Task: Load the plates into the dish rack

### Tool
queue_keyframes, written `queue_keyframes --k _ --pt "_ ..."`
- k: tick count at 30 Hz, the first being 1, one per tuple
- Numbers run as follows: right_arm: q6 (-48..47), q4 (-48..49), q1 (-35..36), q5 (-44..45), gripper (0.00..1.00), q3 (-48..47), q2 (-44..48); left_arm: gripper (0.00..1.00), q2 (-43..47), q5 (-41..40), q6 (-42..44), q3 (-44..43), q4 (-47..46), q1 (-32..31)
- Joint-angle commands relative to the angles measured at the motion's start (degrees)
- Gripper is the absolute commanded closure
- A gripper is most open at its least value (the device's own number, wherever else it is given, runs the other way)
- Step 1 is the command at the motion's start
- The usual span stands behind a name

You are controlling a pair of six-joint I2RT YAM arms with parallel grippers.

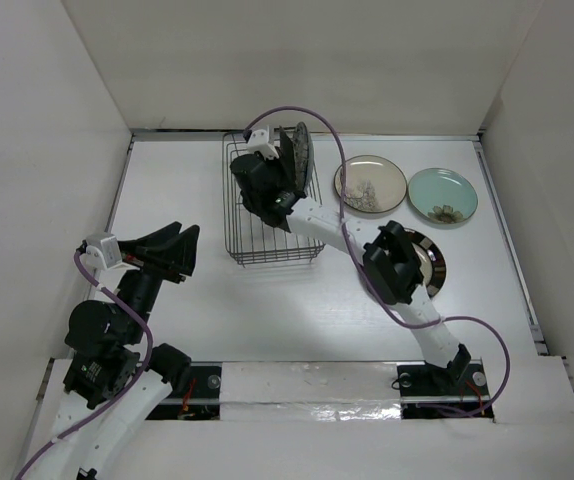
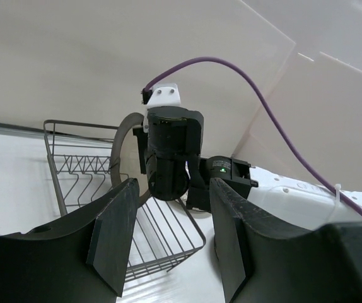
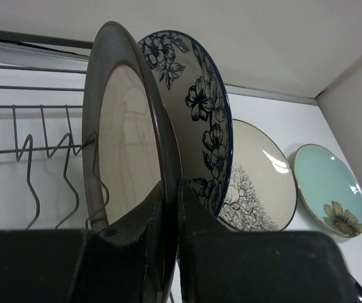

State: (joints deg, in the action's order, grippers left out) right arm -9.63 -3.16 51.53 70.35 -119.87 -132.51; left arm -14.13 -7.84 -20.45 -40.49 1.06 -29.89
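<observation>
Pinching rim of dark-rimmed plate (image 3: 127, 139) standing on edge in dish rack (image 1: 257, 245) with right gripper (image 3: 170, 196); holding left gripper (image 2: 173, 186) partly open, grasping nothing.

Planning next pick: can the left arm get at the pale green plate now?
Probably not. The pale green plate lies far right, and the right arm stretches across between it and the left end effector.

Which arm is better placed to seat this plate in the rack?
Right. The right claw grips the beige-centred plate upright inside the dish rack; the left claw hangs open, left of it.
</observation>
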Motion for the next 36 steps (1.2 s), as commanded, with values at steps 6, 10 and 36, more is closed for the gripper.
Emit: queue_keyframes --k 6,10,36 --pt "16.5 -7.4 -0.4 -6.6 1.00 0.1 2.8 0.55 -0.1 0.1 -0.3 0.1 -3.0 -0.3" --pt "19.6 -8.5 -0.4 -7.2 1.00 6.1 6.0 0.55 -0.4 0.5 -0.5 0.2 -3.2 -0.3" --pt "22.2 4.7 -2.7 -26.8 0.47 34.6 41.8 0.55 -2.1 1.3 -0.8 0.4 -4.0 -0.3"
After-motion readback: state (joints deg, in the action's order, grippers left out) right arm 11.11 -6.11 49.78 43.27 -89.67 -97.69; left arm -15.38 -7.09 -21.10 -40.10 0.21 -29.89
